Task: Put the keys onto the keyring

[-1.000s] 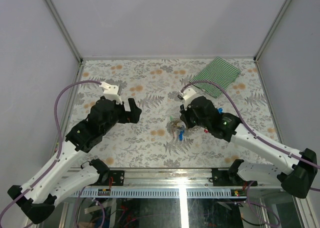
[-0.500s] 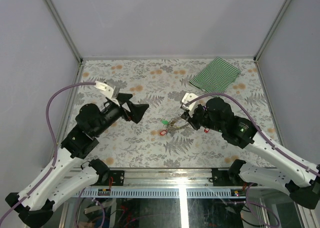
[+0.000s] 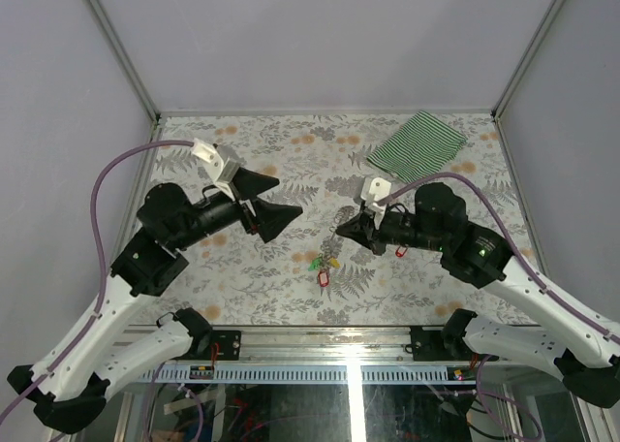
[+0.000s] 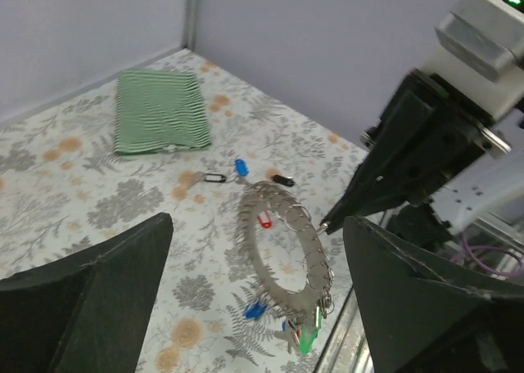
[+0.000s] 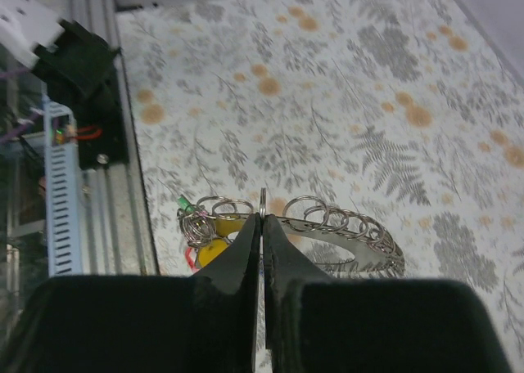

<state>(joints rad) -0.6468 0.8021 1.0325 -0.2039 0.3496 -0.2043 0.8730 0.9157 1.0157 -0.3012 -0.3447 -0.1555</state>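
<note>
Keyring (image 4: 311,246), one grey ring of coiled links, hangs upright above the table (image 3: 242,268) at mid-frame, its rim pinched by the right gripper (image 5: 262,224), whose tips press together on it. Four keys (image 5: 201,230) tagged green, yellow, red and blue dangle from its low end. Four more lie loose on the table: two black, one blue, one red. The left gripper (image 3: 289,196) is spread wide and holds nothing. One green-striped cloth (image 3: 418,143) lies at the upper right.
</note>
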